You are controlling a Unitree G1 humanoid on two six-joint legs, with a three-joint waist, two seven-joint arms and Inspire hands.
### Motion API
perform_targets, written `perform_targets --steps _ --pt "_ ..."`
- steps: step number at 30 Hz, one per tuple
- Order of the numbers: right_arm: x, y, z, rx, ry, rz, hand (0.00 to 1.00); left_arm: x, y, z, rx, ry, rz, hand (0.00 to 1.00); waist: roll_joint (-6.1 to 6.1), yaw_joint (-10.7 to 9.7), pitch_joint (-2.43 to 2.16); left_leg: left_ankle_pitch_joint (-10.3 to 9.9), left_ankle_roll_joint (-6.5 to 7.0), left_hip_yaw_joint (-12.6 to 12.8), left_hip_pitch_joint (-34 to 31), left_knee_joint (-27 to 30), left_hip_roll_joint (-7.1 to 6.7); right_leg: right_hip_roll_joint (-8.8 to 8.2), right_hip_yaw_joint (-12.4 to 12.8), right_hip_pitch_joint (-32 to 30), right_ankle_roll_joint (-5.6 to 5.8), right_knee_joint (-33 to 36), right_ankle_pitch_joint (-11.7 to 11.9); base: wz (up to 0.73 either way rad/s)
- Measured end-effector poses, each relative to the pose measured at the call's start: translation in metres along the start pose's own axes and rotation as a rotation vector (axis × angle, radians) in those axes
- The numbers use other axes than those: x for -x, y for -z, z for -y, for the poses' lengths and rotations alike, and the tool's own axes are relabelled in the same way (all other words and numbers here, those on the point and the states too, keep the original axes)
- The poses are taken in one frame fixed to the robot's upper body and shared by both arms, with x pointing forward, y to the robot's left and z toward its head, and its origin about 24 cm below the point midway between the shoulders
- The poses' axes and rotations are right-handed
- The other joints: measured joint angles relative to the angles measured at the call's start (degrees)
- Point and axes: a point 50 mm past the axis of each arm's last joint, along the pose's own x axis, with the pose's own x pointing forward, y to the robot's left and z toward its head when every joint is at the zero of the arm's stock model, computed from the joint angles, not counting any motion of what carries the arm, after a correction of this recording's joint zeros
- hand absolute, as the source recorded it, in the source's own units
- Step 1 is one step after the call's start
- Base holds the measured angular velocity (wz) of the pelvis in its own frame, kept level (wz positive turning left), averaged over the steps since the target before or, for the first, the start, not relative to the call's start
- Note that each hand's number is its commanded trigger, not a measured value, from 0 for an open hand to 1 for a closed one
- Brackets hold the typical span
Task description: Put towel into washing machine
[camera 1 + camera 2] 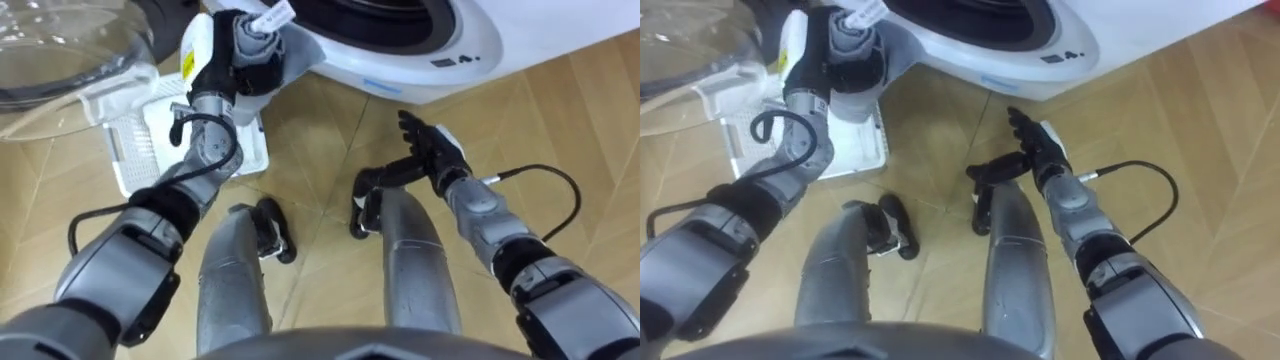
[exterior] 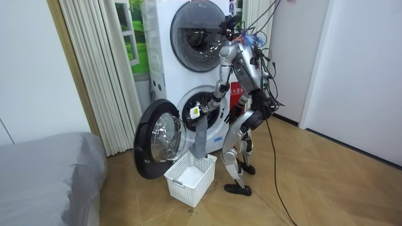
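At 11 o'clock the left hand (image 1: pixel 215 70) clasps one grey towel (image 1: pixel 262 48) in curled fingers above one white basket (image 1: pixel 135 150); the right hand (image 1: pixel 432 152) keeps straight fingers, empty.

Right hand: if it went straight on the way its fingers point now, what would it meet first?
Probably the white front of the washing machine, just below its door opening. The right hand, open, points at it over the floor; depth is hard to judge. The left hand holds the towel aside.

Home laundry corner: stacked washing machine (image 2: pixel 200 113), bed (image 2: pixel 44 169)
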Motion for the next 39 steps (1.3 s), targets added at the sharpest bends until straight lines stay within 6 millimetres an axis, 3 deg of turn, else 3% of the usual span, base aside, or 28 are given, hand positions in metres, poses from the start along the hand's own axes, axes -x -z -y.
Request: perform_targets --steps 1,4,8,14,16,20,24,30,39 --pt "0.0 0.001 -0.002 0.001 -0.013 -0.001 0.0 0.002 0.003 0.001 0.064 0.015 -0.036 1.0 0.15 0.0 -0.44 0.14 -0.08 0.01 0.15 -0.25 0.06 -0.01 0.02 0.18 -0.12 -0.39 0.08 0.0" --pt "0.001 0.001 -0.003 0.006 -0.019 0.002 0.0 0.001 0.004 0.0 0.286 0.035 -0.109 1.0 0.0 0.0 -1.03 1.34 -0.07 -0.19 0.21 -1.93 -0.88 -0.39 -0.59 0.2 -0.22 -1.2 0.41 0.12" --pt "0.0 0.001 -0.006 0.008 -0.025 0.001 0.0 0.001 0.006 0.003 0.486 0.091 -0.166 1.0 -0.12 0.05 -1.22 2.0 -0.15 -0.25 0.57 -2.76 -1.15 -0.62 -0.64 0.57 -0.27 -1.58 0.59 0.07" --pt "0.0 0.002 -0.015 0.046 -0.075 -0.012 0.0 0.015 0.016 0.019 0.803 0.247 -0.262 1.0 -0.07 -0.43 -1.42 2.34 -0.29 -0.39 1.12 -4.02 -0.76 0.62 -0.94 1.84 -0.27 -4.57 2.06 -0.07" --pt "0.001 0.005 -0.013 0.038 -0.071 -0.024 0.0 0.021 0.021 0.023 0.884 0.311 -0.288 1.0 0.37 -0.62 -1.76 2.34 -0.29 -0.41 1.43 -4.19 -0.77 1.08 -0.88 2.31 -0.07 -5.33 2.41 -0.05" --pt "0.003 0.007 -0.014 0.035 -0.074 -0.017 0.0 0.026 0.026 0.027 0.968 0.371 -0.313 1.0 0.66 -0.53 -1.94 2.36 -0.31 -0.38 2.08 -4.62 -0.84 1.17 -0.95 2.99 -0.06 -5.61 2.57 -0.01" --pt "0.003 0.007 -0.012 0.028 -0.075 -0.016 0.0 0.032 0.032 0.03 1.075 0.392 -0.36 1.0 1.68 -0.35 -2.57 2.37 -0.32 -0.47 2.56 -4.91 -0.86 1.2 -1.24 3.63 -0.01 -6.26 2.64 0.0" --pt "0.002 0.005 -0.009 0.026 -0.079 -0.026 0.0 0.036 0.032 0.035 1.129 0.459 -0.38 1.0 1.85 -0.16 -2.56 2.46 -0.4 -0.36 2.76 -5.14 -0.93 1.22 -1.01 3.55 -0.05 -6.13 2.65 0.0" --pt "0.003 0.01 -0.002 0.025 -0.071 -0.073 0.0 0.041 0.035 0.038 1.014 0.603 -0.369 1.0 2.04 -0.19 -2.41 2.46 -0.41 -0.09 2.9 -5.34 -0.94 1.28 -0.86 3.55 -0.04 -6.28 2.64 0.0"
